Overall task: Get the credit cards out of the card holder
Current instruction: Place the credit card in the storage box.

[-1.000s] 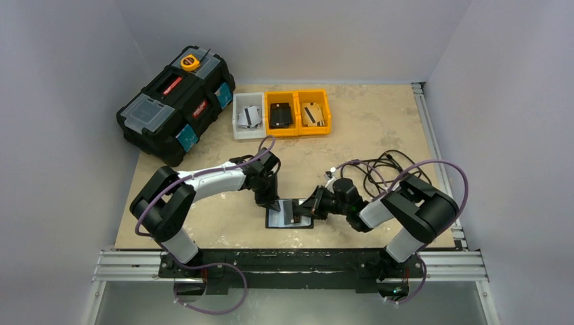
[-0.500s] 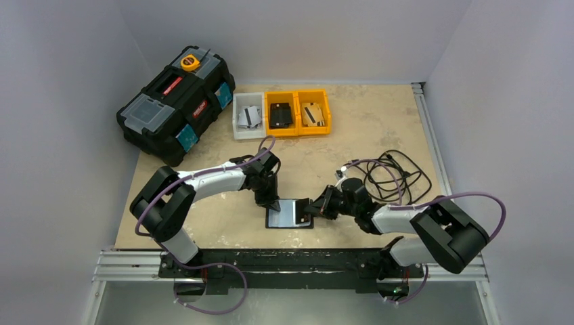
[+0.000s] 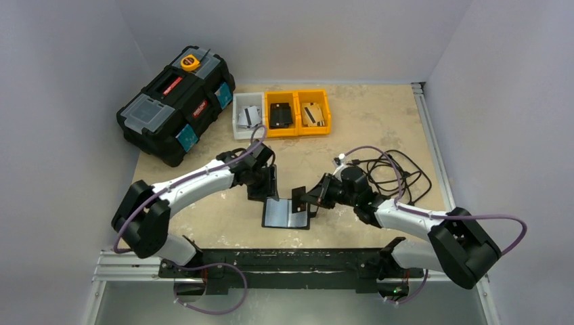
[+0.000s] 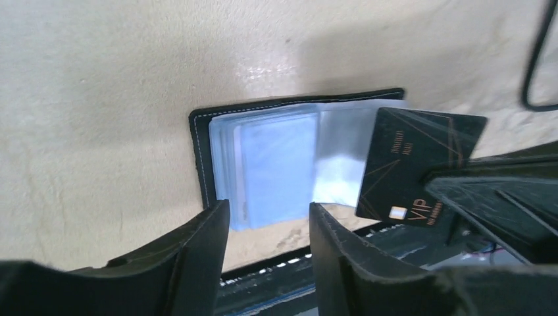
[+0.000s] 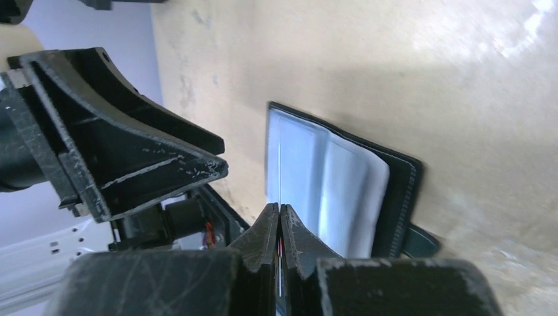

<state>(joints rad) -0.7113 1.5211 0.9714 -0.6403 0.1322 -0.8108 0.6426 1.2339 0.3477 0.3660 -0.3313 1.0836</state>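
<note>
While holder (image 3: 281, 214) spans left-right, right end effector (image 5: 279, 214) pinches card (image 4: 408, 158); left end effector (image 4: 270, 214) parted.

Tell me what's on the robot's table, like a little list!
Card holder: black, lying open on the table
Cards inside: none seen, just the pale blue plastic sleeves
Card out: black VIP card, held tilted over the holder
Right gripper: shut on the black VIP card
Left gripper: open above the holder, holding nothing
Far side: black toolbox, white bin, two yellow bins
Right side: black cable
</note>
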